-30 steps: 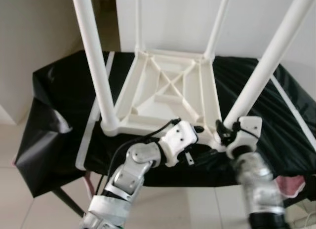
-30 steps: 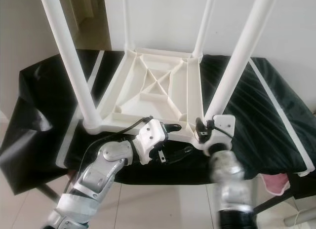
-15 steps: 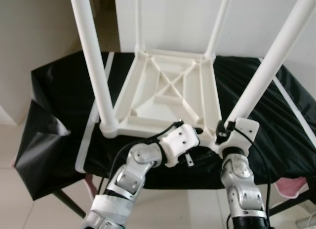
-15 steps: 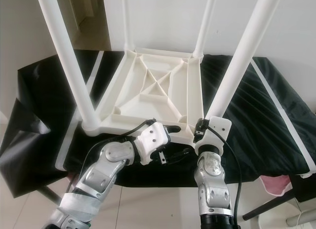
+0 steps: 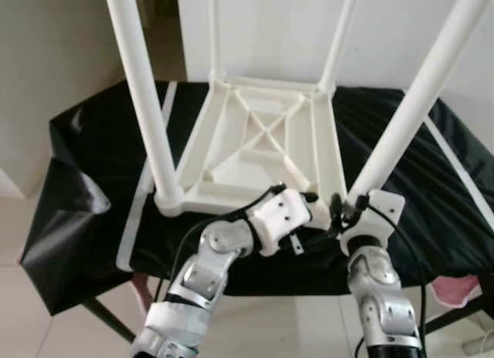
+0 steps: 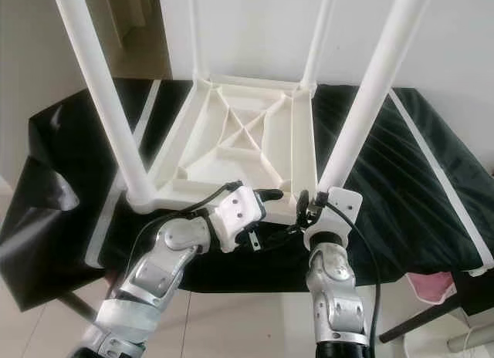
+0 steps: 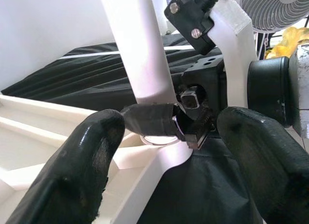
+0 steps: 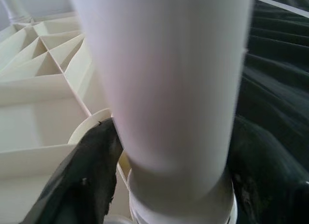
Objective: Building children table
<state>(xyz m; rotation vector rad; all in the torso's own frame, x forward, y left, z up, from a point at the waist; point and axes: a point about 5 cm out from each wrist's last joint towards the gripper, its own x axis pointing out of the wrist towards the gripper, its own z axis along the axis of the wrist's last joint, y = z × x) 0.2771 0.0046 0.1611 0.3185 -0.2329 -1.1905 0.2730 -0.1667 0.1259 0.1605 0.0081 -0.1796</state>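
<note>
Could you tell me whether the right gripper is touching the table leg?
Touching: the right wrist view shows the right gripper's fingers pressed against the leg.

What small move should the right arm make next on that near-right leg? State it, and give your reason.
Probably twist the near-right leg a little further into its socket. The right gripper has its jaws on either side of the leg's base, just above the socket of the upturned white table, and the left gripper waits open beside that corner. Whether the leg is fully seated cannot be told.

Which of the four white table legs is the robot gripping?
The near-right white plastic leg: the right gripper clasps its base; the other three legs stand untouched.
</note>
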